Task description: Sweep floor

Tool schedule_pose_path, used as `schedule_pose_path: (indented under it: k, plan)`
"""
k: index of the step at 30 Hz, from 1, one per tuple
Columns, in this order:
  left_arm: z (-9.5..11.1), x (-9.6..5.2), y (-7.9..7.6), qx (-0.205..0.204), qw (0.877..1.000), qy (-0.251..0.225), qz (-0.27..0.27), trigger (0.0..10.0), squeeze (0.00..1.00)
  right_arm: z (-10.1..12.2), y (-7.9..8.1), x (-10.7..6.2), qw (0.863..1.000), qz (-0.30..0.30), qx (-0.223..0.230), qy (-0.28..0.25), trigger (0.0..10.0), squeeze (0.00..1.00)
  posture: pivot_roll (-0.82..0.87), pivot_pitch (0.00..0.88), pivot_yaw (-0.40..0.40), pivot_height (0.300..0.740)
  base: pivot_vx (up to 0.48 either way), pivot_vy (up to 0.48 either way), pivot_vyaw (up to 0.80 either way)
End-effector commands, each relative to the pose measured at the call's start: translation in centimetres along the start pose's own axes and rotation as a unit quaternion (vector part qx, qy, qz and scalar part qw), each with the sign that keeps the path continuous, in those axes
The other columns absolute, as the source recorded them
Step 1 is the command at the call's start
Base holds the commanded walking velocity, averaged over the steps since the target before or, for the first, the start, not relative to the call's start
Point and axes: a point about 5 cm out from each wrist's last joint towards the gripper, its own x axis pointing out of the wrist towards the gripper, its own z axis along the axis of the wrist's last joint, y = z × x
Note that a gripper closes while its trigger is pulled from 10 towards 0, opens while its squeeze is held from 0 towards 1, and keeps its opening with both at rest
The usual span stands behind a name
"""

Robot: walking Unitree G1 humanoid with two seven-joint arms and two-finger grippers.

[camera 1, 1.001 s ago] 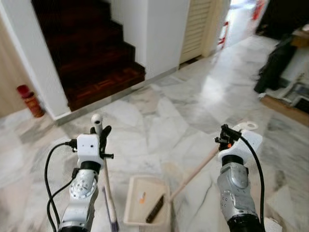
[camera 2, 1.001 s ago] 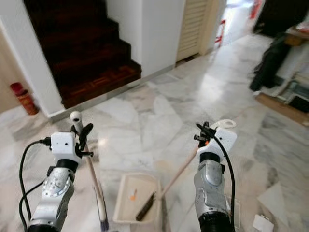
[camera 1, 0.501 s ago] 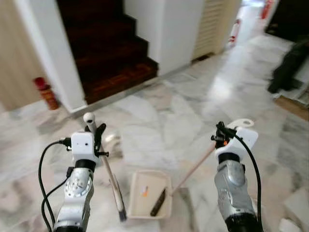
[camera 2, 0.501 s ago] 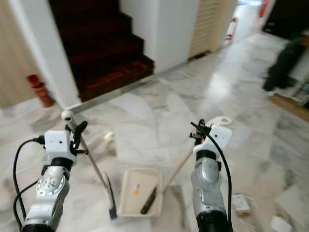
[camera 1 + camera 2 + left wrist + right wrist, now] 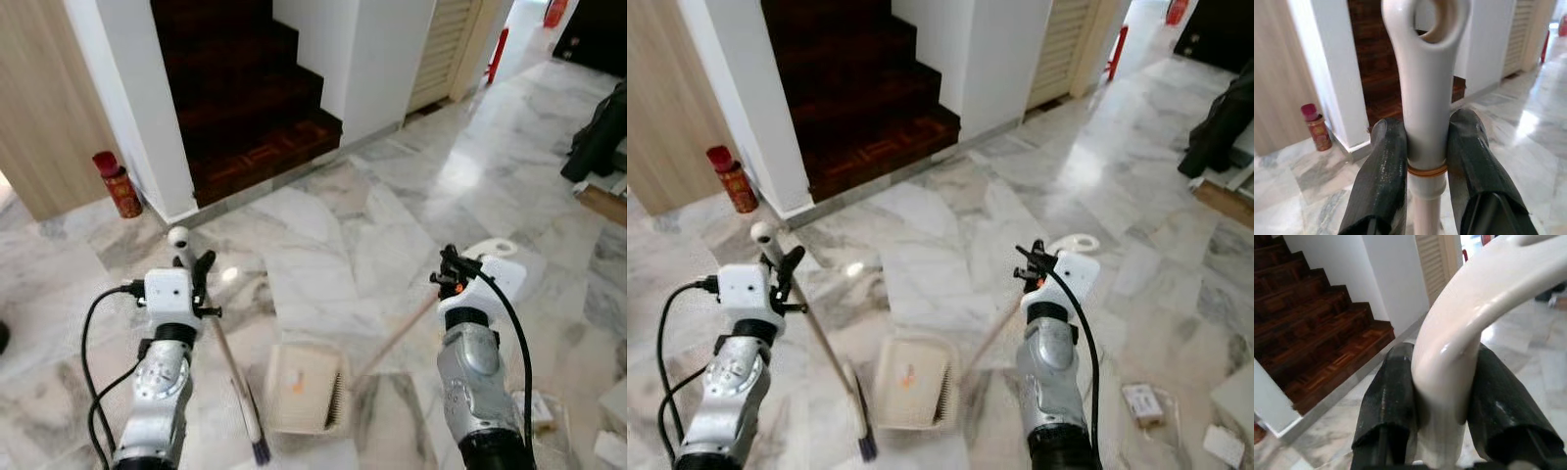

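Two black fingers (image 5: pixel 1386 171) of the left gripper (image 5: pixel 193 266) clamp the white plastic end of one long-handled broom (image 5: pixel 233 377), whose dark bristles touch the grey-veined marble floor (image 5: pixel 323 245) beside one cream plastic dustpan (image 5: pixel 299 387). The right gripper (image 5: pixel 448 269) pinches its two fingers (image 5: pixel 1388 396) around the looped white grip of the dustpan's pale wooden pole (image 5: pixel 397 338). One small orange scrap lies inside the pan. Beyond stand one dark wooden staircase (image 5: pixel 250 98), one red canister (image 5: pixel 118 183) and one louvred door (image 5: pixel 446 49).
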Motion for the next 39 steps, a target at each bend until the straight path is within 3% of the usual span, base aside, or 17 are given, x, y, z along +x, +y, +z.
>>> schedule_pose_path:
  k: [1, 6, 11, 39]
  plan:
    - [1.03, 0.26, 0.01, 0.003, 1.0, -0.024, -0.001, 10.0, 0.0, 0.87, -0.32, 0.21, 1.0, -0.007, 0.007, -0.018, 10.0, 0.0, 0.09, 0.04, -0.028, 0.74, 0.0, 0.326, 0.0]
    - [1.03, 0.25, -0.03, 0.001, 1.0, -0.024, -0.002, 10.0, 0.0, 0.82, -0.32, 0.17, 1.0, -0.009, -0.004, -0.019, 10.0, 0.0, 0.09, 0.043, -0.028, 0.74, 0.0, 0.325, 0.0]
    - [1.07, 0.27, -0.12, 0.0, 1.0, -0.024, -0.004, 10.0, 0.0, 0.82, -0.23, 0.17, 1.0, -0.007, -0.002, -0.017, 10.0, 0.0, 0.09, 0.045, -0.026, 0.74, 0.0, 0.326, 0.77]
    - [1.11, 0.09, -0.09, 0.001, 1.0, -0.022, -0.004, 10.0, 0.0, 0.68, -0.15, 0.08, 1.0, -0.008, 0.006, -0.013, 10.0, 0.0, 0.1, 0.054, -0.025, 0.74, 0.0, 0.325, 0.0]
